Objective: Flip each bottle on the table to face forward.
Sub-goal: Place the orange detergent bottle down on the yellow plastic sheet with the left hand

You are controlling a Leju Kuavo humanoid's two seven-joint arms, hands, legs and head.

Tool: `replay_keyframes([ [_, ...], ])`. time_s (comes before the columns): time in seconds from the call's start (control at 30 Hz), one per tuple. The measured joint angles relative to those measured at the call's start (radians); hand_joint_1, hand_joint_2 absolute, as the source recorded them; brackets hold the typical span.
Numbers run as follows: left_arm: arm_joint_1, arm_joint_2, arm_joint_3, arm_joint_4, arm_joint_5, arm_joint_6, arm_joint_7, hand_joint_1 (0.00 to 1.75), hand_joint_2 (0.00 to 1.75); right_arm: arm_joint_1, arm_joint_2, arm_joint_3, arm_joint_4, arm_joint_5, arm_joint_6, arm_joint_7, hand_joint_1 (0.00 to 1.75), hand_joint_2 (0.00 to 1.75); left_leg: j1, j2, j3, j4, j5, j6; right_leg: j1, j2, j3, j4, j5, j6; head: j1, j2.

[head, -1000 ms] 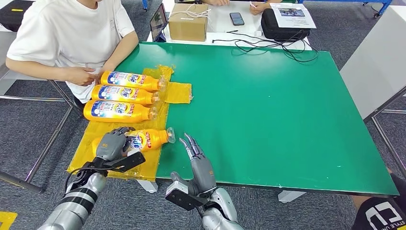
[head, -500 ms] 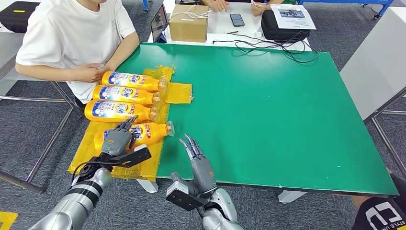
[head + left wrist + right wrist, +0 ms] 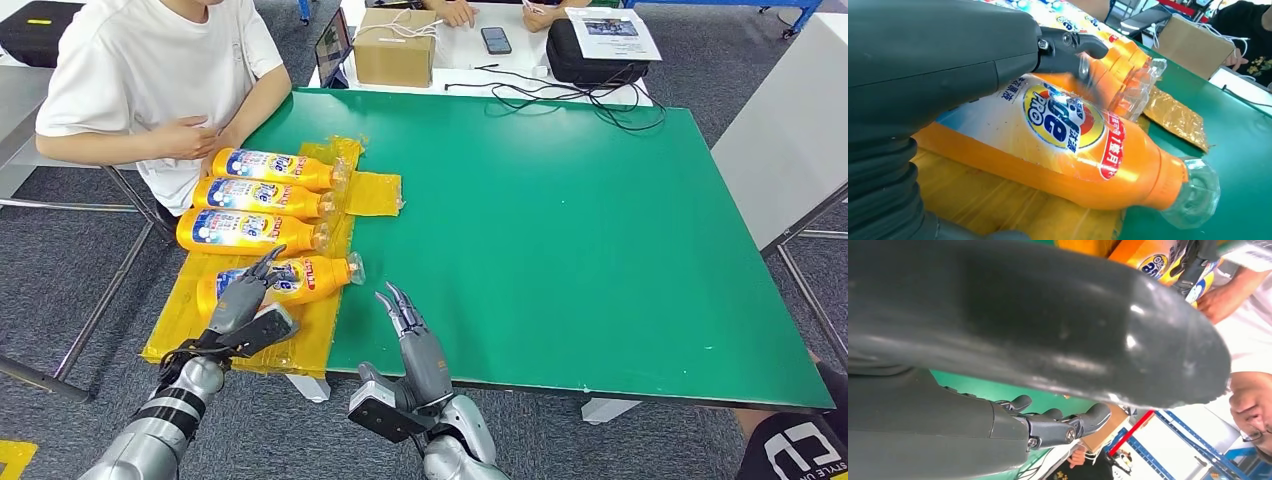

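Note:
Four orange detergent bottles lie on a yellow cloth (image 3: 190, 310) at the green table's left side, clear caps pointing right. Three lie side by side at the back: (image 3: 275, 167), (image 3: 262, 197), (image 3: 250, 231). The nearest bottle (image 3: 305, 275) lies with its colourful label upward, shown close in the left wrist view (image 3: 1073, 145). My left hand (image 3: 245, 300) hovers at that bottle's base end, fingers (image 3: 1068, 45) stretched over it without gripping. To the right of the bottle's cap my right hand (image 3: 415, 340) stands open over the table's front edge, with its fingers (image 3: 1058, 427) straight.
A person in a white shirt (image 3: 150, 70) sits at the table's left corner, close to the back bottles. A cardboard box (image 3: 393, 45), a phone (image 3: 494, 39), a black bag (image 3: 590, 55) and cables (image 3: 560, 90) lie beyond the far edge. Bare green surface (image 3: 580, 240) spreads to the right.
My left hand has opened wider over the nearest bottle. The bottle lies slightly farther back, label up. The person's hand has lifted off the table.

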Motion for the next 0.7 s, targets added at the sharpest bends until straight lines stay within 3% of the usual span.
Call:
replay_keyframes([
  [0.2, 0.029, -0.088, 0.113, -0.12, 0.283, -0.014, 0.0, 0.0, 1.75, 0.0, 0.0, 0.0, 0.001, 0.011, -0.018, 0.019, 0.0, 0.0, 0.0, 0.0, -0.004, 0.001, 0.001, 0.0, 0.0, -0.001, -0.003, 0.0, 0.0, 0.0, 0.0, 0.0],
  [0.3, 0.029, -0.127, 0.149, -0.169, 0.343, -0.012, 0.006, 0.0, 1.75, 0.0, 0.0, 0.001, 0.001, 0.012, -0.024, 0.023, 0.0, 0.0, 0.0, -0.001, -0.005, 0.001, 0.0, 0.0, 0.0, -0.001, -0.003, 0.0, 0.0, 0.001, 0.0, 0.0],
  [0.7, 0.061, -0.219, 0.168, -0.329, 0.506, -0.023, -0.014, 0.0, 1.75, -0.002, 0.0, 0.008, 0.001, 0.0, -0.064, 0.016, 0.0, 0.0, 0.0, 0.0, -0.007, 0.001, 0.0, 0.0, 0.0, -0.001, -0.006, 0.0, 0.0, 0.001, 0.0, 0.0],
])
